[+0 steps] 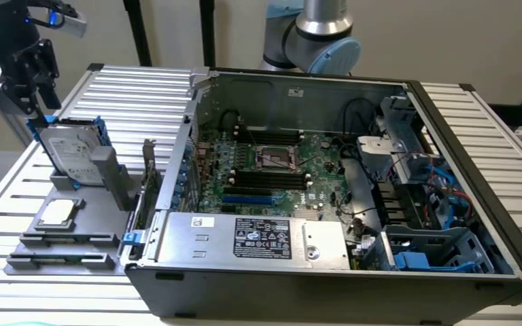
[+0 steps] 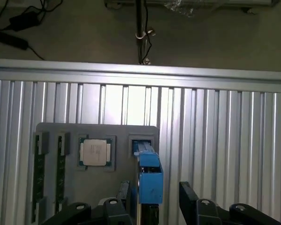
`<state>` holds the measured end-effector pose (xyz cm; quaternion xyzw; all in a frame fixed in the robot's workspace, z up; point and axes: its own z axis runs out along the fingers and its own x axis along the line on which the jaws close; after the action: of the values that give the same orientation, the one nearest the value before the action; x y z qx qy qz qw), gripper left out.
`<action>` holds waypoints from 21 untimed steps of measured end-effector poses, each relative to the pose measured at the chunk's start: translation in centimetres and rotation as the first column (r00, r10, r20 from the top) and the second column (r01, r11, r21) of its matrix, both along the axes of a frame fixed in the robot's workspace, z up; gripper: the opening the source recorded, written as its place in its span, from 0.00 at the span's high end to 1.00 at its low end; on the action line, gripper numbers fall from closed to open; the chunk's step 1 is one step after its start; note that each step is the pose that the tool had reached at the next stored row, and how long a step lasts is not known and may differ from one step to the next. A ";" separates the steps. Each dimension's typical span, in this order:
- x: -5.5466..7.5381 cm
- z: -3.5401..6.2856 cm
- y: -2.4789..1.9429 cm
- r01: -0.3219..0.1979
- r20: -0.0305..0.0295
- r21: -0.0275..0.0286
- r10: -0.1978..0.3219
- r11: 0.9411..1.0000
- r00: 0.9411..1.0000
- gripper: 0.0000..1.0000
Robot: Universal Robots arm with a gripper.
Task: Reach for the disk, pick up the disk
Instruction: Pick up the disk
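Blue-framed disk point(image 1: 67, 153) stood on edge in grey holder point(image 1: 98, 227), on slatted table point(image 1: 7, 183), at exterior view's left of open computer case point(image 1: 334, 292). Gripper point(image 1: 35, 109) hung just above disk's top edge, jaws spread wide, fingers point(image 2: 123, 194) flanking blue bracket point(image 2: 150, 176), gaps visible both sides. Reach looked nearly done; no squeeze, no lift yet. Disk sat in its slot, grasp and pick-up both left to do
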<state>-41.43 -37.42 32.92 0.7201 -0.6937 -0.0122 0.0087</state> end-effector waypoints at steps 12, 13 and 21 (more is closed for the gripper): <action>-0.3 -1.64 -0.18 -0.012 0.005 -0.001 0.012 1.000 1.000 0.46; -0.4 -1.80 -0.21 -0.012 0.009 -0.001 0.012 1.000 1.000 0.46; -0.6 -2.60 -0.32 -0.010 0.022 -0.001 0.010 1.000 1.000 0.46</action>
<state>-41.98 -37.74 30.32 0.7237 -0.6901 -0.0039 0.0012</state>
